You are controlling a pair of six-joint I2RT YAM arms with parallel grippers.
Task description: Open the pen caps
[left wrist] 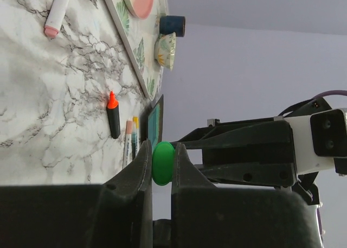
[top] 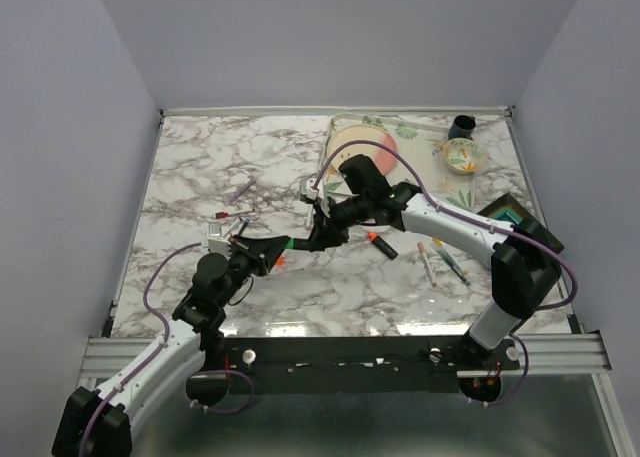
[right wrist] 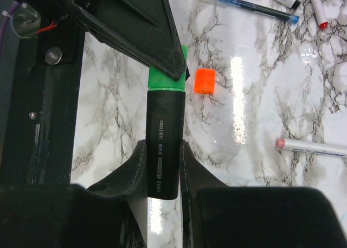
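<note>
A chunky black highlighter [right wrist: 164, 145] is held above the table between my two grippers. My right gripper [right wrist: 164, 150] is shut on its black barrel. My left gripper [left wrist: 162, 164] is shut on its green cap [left wrist: 162, 163]. In the right wrist view the green cap [right wrist: 165, 80] sits against the barrel's end with no gap showing. In the top view the grippers meet near the table's middle, left gripper [top: 281, 245] and right gripper [top: 312, 239]. A loose orange cap [right wrist: 205, 81] lies on the marble just below them [top: 279, 262]. An uncapped orange-tipped highlighter [top: 381, 243] lies to the right.
Thin pens [top: 440, 262] lie at the right, and more pens [top: 236, 205] lie at the left. A floral tray [top: 345, 127] stands at the back, with a patterned bowl [top: 462, 155] and a dark cup [top: 462, 127] on it. A dark teal box [top: 510, 212] is at the right edge.
</note>
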